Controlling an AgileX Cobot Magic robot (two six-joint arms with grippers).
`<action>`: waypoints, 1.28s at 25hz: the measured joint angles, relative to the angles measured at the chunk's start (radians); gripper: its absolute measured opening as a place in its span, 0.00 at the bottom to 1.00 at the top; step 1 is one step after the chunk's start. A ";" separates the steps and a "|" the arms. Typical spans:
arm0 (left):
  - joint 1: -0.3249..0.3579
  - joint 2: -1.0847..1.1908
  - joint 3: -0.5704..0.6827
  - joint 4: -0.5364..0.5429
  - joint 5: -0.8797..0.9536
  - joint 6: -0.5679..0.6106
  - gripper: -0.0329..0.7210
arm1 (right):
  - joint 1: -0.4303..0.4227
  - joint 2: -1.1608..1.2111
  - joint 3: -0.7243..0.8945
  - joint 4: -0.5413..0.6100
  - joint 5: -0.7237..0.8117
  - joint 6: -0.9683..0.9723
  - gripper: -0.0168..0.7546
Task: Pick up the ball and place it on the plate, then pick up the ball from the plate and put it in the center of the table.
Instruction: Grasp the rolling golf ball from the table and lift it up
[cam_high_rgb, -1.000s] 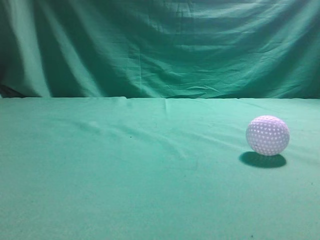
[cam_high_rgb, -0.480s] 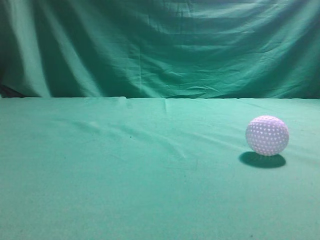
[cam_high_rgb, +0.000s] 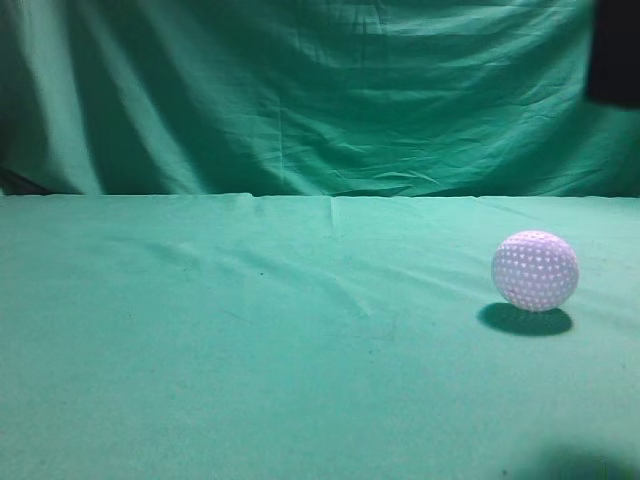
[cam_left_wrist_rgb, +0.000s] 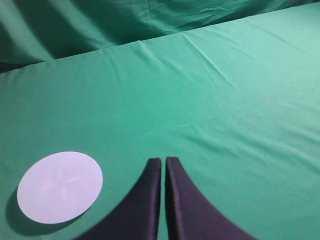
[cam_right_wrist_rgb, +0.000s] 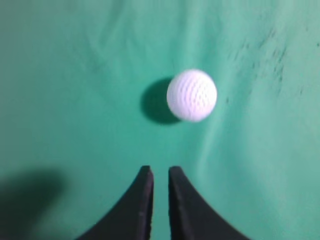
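Note:
The ball (cam_high_rgb: 535, 270), a small white dimpled sphere, rests on the teal-green table (cam_high_rgb: 250, 350) at the right. It also shows in the right wrist view (cam_right_wrist_rgb: 192, 95), ahead of my right gripper (cam_right_wrist_rgb: 160, 170), which hovers above the cloth with its jaws nearly together and empty. A white round plate (cam_left_wrist_rgb: 60, 186) lies flat on the cloth in the left wrist view, to the left of my left gripper (cam_left_wrist_rgb: 164, 161), which is shut and empty. The plate is out of the exterior view.
A darker green curtain (cam_high_rgb: 320, 90) hangs behind the table's far edge. A dark part of the right arm (cam_high_rgb: 612, 50) shows at the top right of the exterior view.
A dark part of the right arm has come into the top right of the exterior view, and a shadow has appeared at the bottom right. The ball has not moved.

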 joint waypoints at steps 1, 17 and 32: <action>0.000 0.000 0.000 0.000 0.000 0.000 0.04 | 0.000 0.025 -0.004 0.000 -0.021 0.017 0.15; 0.000 0.000 0.000 0.000 0.000 0.002 0.04 | -0.008 0.286 -0.012 -0.097 -0.215 0.331 0.81; 0.000 0.000 0.001 0.000 0.000 0.002 0.04 | -0.010 0.386 -0.014 -0.107 -0.301 0.335 0.52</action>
